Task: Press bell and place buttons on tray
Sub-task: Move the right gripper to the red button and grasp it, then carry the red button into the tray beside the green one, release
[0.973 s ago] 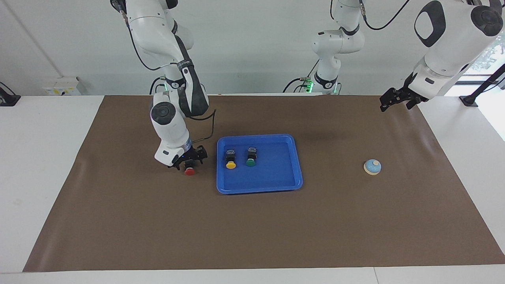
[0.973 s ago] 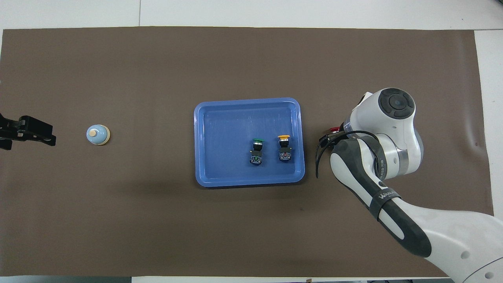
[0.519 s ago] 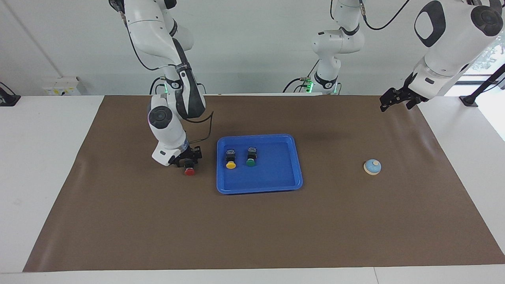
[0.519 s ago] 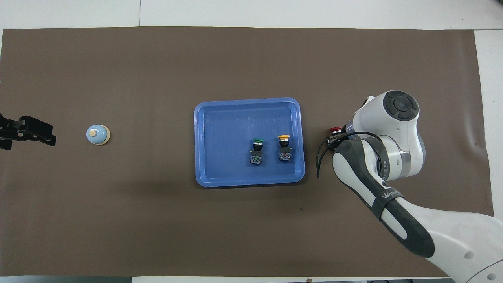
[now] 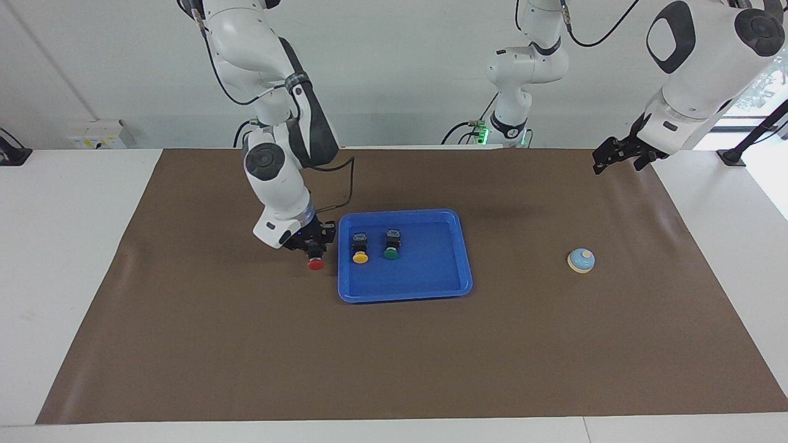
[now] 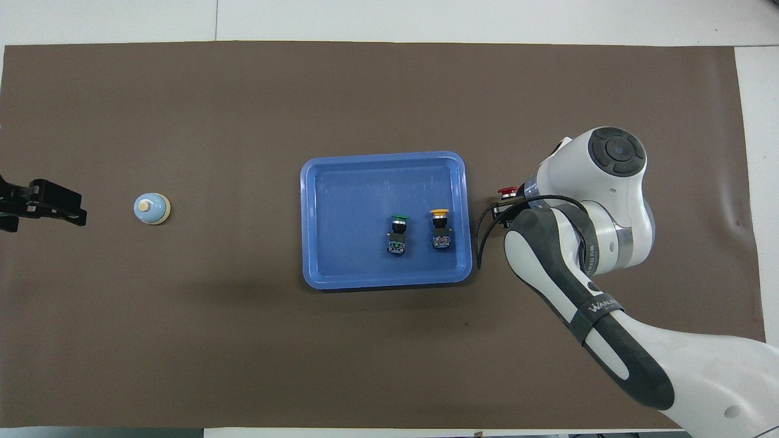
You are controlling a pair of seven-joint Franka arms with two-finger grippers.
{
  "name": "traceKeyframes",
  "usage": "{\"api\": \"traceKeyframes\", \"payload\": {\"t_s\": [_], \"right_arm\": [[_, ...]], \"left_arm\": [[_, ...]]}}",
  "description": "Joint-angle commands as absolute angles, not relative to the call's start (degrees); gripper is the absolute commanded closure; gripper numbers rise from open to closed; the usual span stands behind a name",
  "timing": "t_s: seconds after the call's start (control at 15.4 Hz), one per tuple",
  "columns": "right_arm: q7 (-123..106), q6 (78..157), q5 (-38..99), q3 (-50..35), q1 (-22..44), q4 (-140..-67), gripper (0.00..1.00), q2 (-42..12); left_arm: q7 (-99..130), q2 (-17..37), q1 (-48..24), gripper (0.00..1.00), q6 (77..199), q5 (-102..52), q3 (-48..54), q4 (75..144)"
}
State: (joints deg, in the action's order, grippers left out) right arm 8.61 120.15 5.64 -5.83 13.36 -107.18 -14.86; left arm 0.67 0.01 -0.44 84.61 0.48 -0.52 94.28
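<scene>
The blue tray (image 5: 403, 296) (image 6: 383, 283) lies mid-mat with the yellow button (image 5: 360, 249) (image 6: 440, 228) and the green button (image 5: 391, 245) (image 6: 398, 231) lying side by side in it. My right gripper (image 5: 314, 249) is shut on the black body of the red button (image 5: 316, 263) (image 6: 507, 192). It holds the button low over the mat, just outside the tray's rim toward the right arm's end. The bell (image 5: 581, 260) (image 6: 151, 208) stands alone toward the left arm's end. My left gripper (image 5: 600, 163) (image 6: 76, 213) hangs open and holds nothing.
A brown mat (image 5: 394, 369) covers the table. Bare mat stretches between the tray and the bell. The right arm's forearm and cable (image 6: 484, 237) hang beside the tray's rim. White table (image 5: 68, 246) borders the mat.
My right gripper shut on the red button and carried it sideways toward the tray's rim. The left arm has not moved.
</scene>
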Motion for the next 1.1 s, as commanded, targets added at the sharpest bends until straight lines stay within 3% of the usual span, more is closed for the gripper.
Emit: {"api": "traceKeyframes", "payload": {"t_s": [0.0,0.58,1.04], "right_arm": [[18.2,116.5,5.7,-5.9,19.6,-99.2,1.0,-17.8],[39.9,118.0,4.4,-5.6,35.2,-86.9,1.0,-29.3],[40.8,124.6,4.4,-5.8,35.8,-90.5,1.0,-30.9]], "left_arm": [[1.1,-1.1,-0.4,0.0,85.1,1.0,-0.4,95.3],[1.1,-1.1,-0.4,0.0,85.1,1.0,-0.5,95.3],[1.1,-1.1,-0.4,0.0,85.1,1.0,-0.5,95.3]]}}
